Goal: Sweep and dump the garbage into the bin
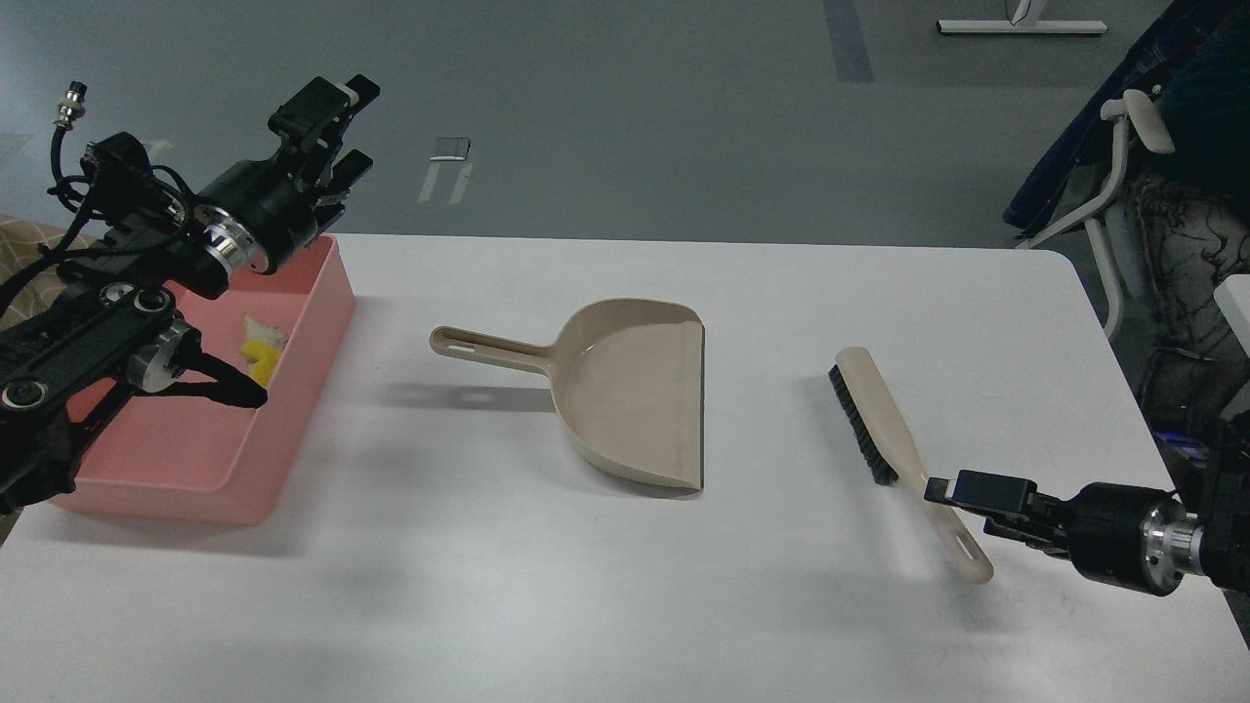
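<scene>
The garbage lies inside the pink bin [195,459] at the left: a yellow sponge piece [260,363] and a white bread slice [266,334], partly hidden by my left arm. My left gripper [359,125] is open and empty, raised above the bin's far right corner. The beige dustpan [635,391] lies empty at the table's middle, handle pointing left. The brush [869,415] lies on the table to its right. My right gripper [945,490] is just beside the brush handle's near end, jaws apart and holding nothing.
The white table's [488,605] right edge runs close behind my right arm. A chair [1123,186] and a seated person stand off the table's far right corner. Grey floor lies beyond the far edge.
</scene>
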Controlling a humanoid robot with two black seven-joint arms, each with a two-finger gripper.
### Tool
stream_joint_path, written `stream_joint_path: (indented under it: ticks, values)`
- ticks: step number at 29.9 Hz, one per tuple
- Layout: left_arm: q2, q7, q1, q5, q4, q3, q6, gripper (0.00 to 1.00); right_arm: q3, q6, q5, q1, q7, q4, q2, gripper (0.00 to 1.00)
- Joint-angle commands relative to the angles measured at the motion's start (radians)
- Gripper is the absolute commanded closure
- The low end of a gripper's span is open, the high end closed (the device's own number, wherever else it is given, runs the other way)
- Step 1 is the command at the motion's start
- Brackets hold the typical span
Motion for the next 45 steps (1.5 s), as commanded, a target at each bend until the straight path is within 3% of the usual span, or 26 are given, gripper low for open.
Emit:
stream_joint_path:
  ticks: [1,6,15,23,27,29,35,40,45]
  values:
    - [0.000,0.000,-0.001,0.000,0.000,-0.001,-0.002,0.02,0.019,0.005,0.002,0.000,0.001,0.028,-0.046,0.02]
    - [0.003,0.000,-0.003,-0.001,0.000,-0.004,-0.002,0.02,0.111,0.010,0.002,0.000,0.009,0.074,-0.138,0.02]
    - [0.008,0.000,-0.012,-0.003,0.003,-0.007,-0.021,0.02,0.443,0.052,0.106,0.000,0.007,0.039,-0.173,0.02]
    - [0.006,-0.011,-0.046,-0.043,0.017,-0.010,-0.021,0.02,0.596,0.042,0.181,0.120,0.009,-0.160,-0.124,0.02]
    - [-0.011,-0.018,-0.080,-0.075,0.058,-0.016,-0.021,0.02,0.589,0.028,0.279,0.253,0.010,-0.296,-0.066,0.02]
    - [-0.037,-0.046,-0.109,-0.093,0.086,-0.016,-0.025,0.02,0.585,0.014,0.324,0.313,0.012,-0.366,-0.018,0.02]
    - [-0.110,-0.083,-0.187,-0.123,0.196,-0.018,-0.092,0.02,0.552,0.001,0.434,0.509,0.026,-0.574,0.144,0.02]
    - [-0.155,-0.101,-0.247,-0.222,0.268,-0.018,-0.120,0.02,0.519,-0.013,0.468,0.649,0.084,-0.740,0.276,0.02]
    - [-0.241,-0.129,-0.317,-0.313,0.397,-0.019,-0.208,0.02,0.519,-0.013,0.467,0.775,0.141,-0.955,0.462,0.02]
